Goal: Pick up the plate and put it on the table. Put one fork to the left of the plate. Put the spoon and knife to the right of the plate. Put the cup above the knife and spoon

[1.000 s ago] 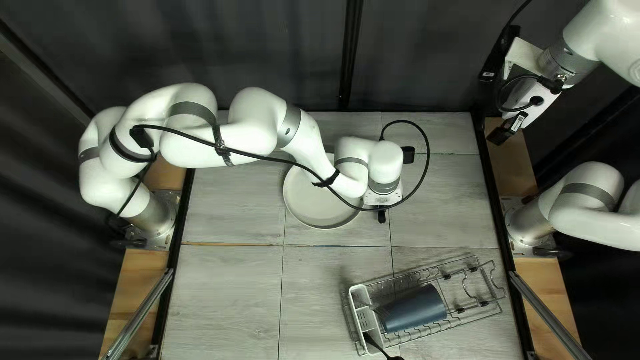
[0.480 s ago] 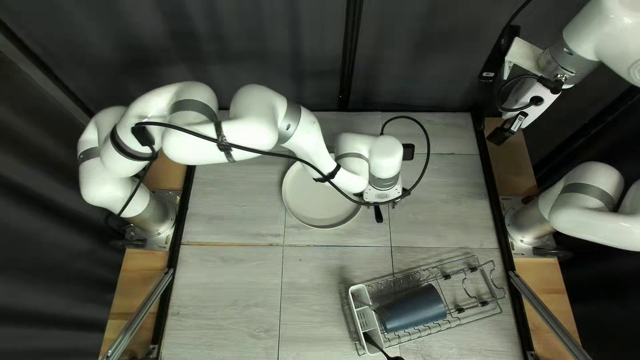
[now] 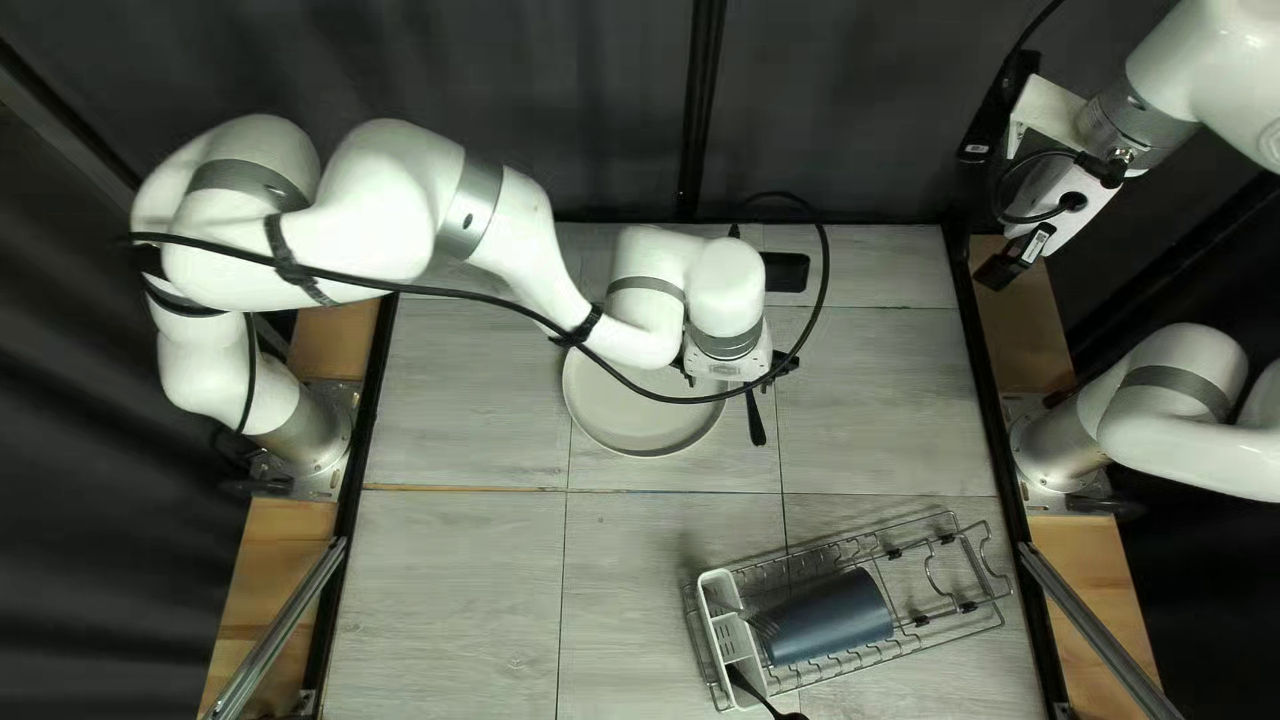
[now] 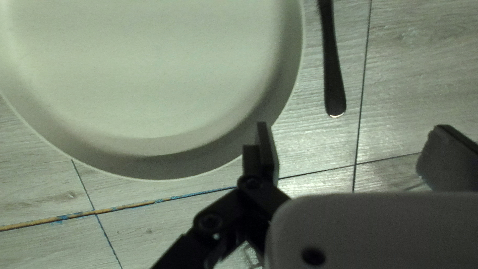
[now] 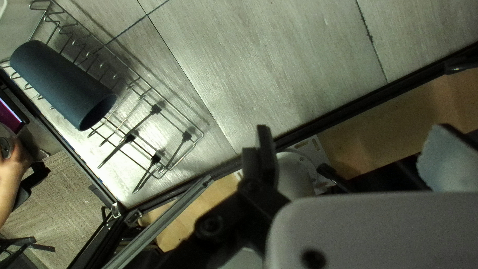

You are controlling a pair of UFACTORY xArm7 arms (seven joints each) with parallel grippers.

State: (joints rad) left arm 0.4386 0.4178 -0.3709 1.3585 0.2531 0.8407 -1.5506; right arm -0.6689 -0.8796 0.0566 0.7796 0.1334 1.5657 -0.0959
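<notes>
The pale plate lies on the table beneath my left gripper in the top left view. Just right of it rests a dark utensil handle; its head is hidden under the arm. The left wrist view puts the plate and the handle ahead of my left gripper, whose fingers stand wide apart, holding nothing. My right gripper hangs at the top right; in its wrist view that gripper is open, nothing between. The blue cup lies on its side in the rack.
The wire rack stands near the table's front right, with a white cutlery holder at its left end. A dark utensil leans out of that holder. A person's hand shows beyond the table in the right wrist view.
My left gripper has drawn back toward the upper left of the top left view and opened, exposing more of the dark handle, which stays on the table. The right arm has kept still.
</notes>
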